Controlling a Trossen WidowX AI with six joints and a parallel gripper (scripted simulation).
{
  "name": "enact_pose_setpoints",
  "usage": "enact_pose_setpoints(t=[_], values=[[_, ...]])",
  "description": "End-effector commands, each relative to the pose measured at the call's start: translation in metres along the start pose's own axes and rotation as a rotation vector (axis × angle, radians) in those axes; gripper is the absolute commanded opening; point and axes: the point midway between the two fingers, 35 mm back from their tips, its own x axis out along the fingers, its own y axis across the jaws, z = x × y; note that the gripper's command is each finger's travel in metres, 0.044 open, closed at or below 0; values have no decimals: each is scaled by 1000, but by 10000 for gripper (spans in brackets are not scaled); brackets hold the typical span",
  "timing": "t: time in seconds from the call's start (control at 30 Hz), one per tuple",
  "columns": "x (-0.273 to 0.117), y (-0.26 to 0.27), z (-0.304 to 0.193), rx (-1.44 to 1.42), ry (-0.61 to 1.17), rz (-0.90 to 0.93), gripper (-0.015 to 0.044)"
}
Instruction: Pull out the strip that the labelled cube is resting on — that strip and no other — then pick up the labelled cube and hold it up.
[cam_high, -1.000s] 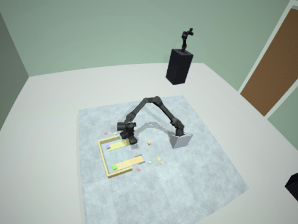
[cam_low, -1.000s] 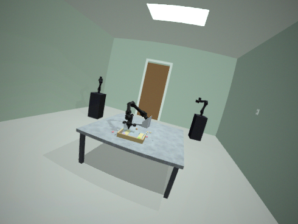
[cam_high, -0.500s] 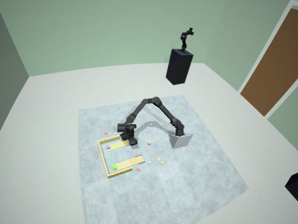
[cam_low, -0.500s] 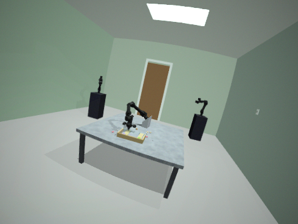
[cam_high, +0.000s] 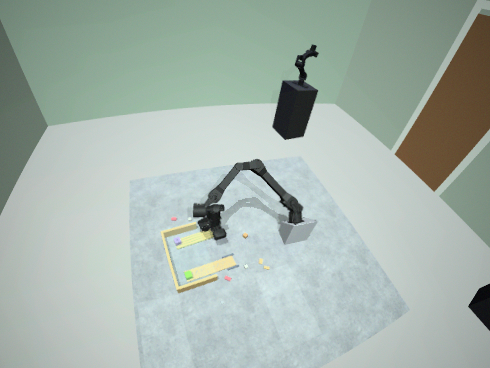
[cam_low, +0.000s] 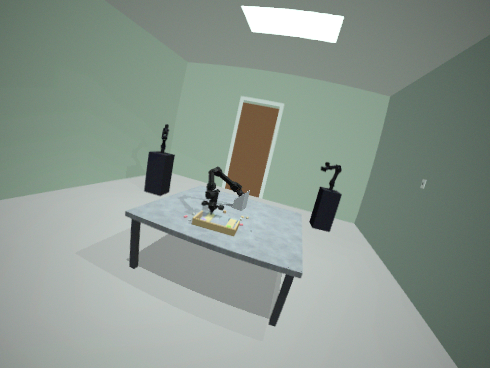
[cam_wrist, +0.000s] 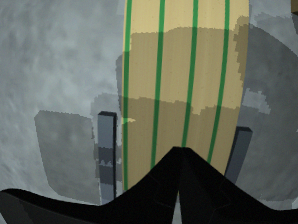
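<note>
Pincer (cam_high: 219, 234) (cam_low: 212, 212) (cam_wrist: 180, 155) open, above green-lined strip (cam_high: 196, 240) (cam_low: 209, 218) (cam_wrist: 175, 65), purple cube (cam_high: 177, 241) at strip's far end

The room has soft, even light. A bright white lamp panel (cam_low: 293, 23) glows in the ceiling, far above the table (cam_low: 260, 235) (cam_high: 320, 320). Under the table lies a big, pale shadow. On the table top the shadows are gray. Up close, dark shadows with jagged edges cross the striped strip (cam_wrist: 175, 75). Small things on the table look fuzzy.
</note>
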Motion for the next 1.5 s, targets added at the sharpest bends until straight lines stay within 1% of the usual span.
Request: enact_pose_setpoints(t=[0.0,1.47], values=[[1,2,0,-6,-1,6,0],[5,1,1,-5,-1,6,0]])
